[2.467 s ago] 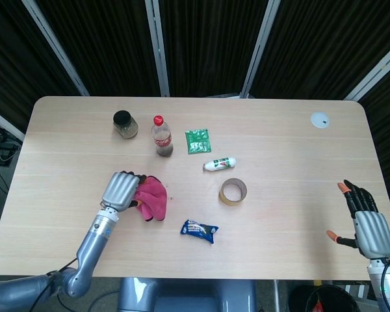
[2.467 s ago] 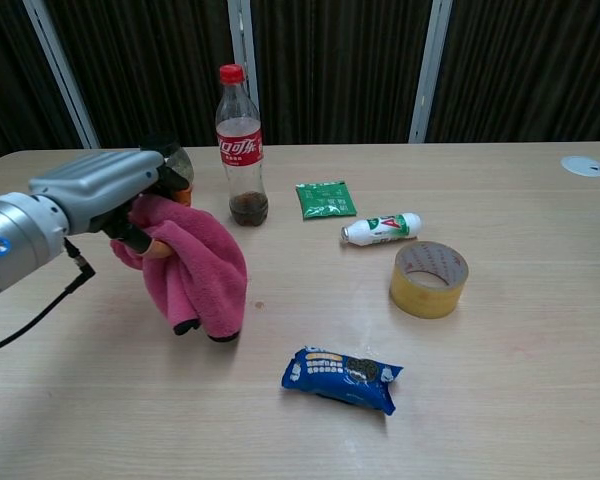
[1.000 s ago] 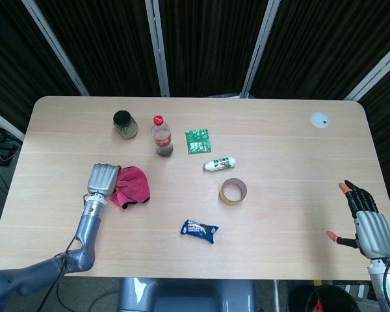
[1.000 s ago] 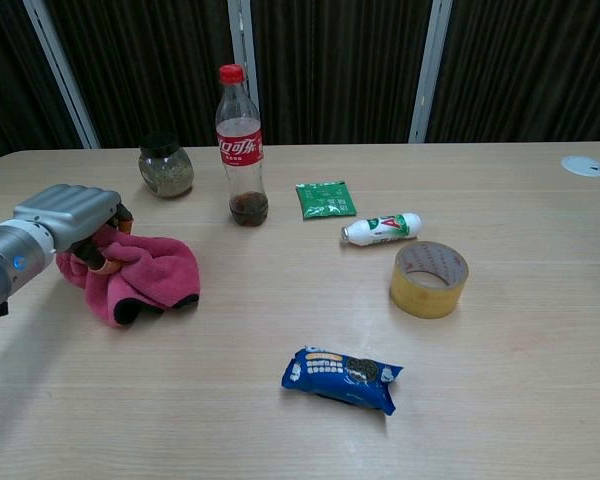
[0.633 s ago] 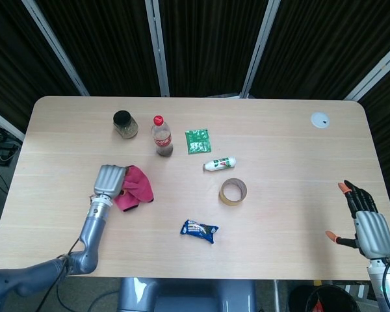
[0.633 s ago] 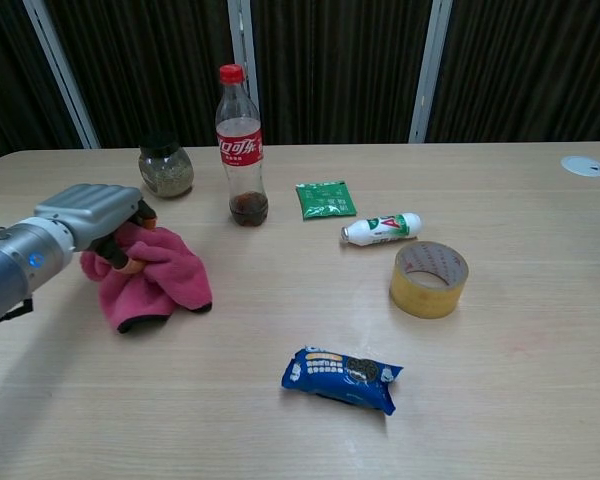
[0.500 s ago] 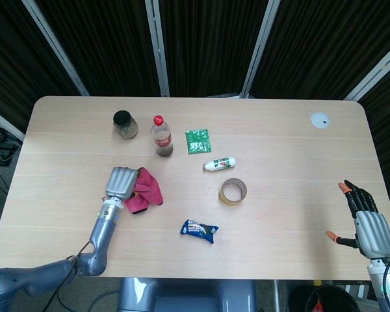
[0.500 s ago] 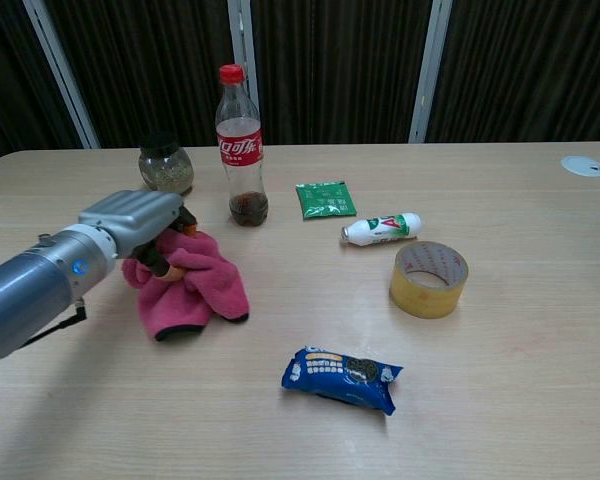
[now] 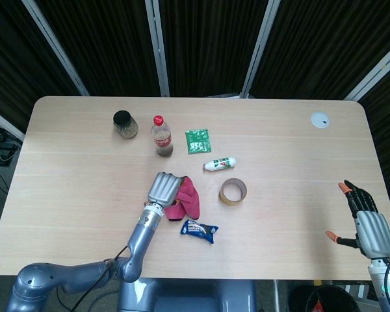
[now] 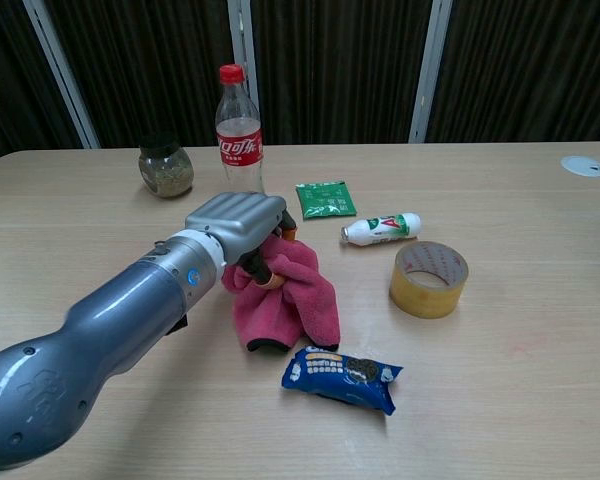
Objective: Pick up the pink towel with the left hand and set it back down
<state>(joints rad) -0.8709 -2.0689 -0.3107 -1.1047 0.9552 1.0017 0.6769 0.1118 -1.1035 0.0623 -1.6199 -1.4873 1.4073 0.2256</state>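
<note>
The shiny grey left hand [image 10: 242,222] has its fingers curled tight on the soft, fuzzy pink towel [image 10: 290,292], which hangs crumpled just left of the round tape roll [image 10: 429,278].

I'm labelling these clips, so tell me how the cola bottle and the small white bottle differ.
The cola bottle stands upright; the small white bottle lies on its side. The cola bottle is clear, red-capped and taller, with dark liquid at the bottom; the small white bottle is opaque. Both rest on the table, untouched.
</note>
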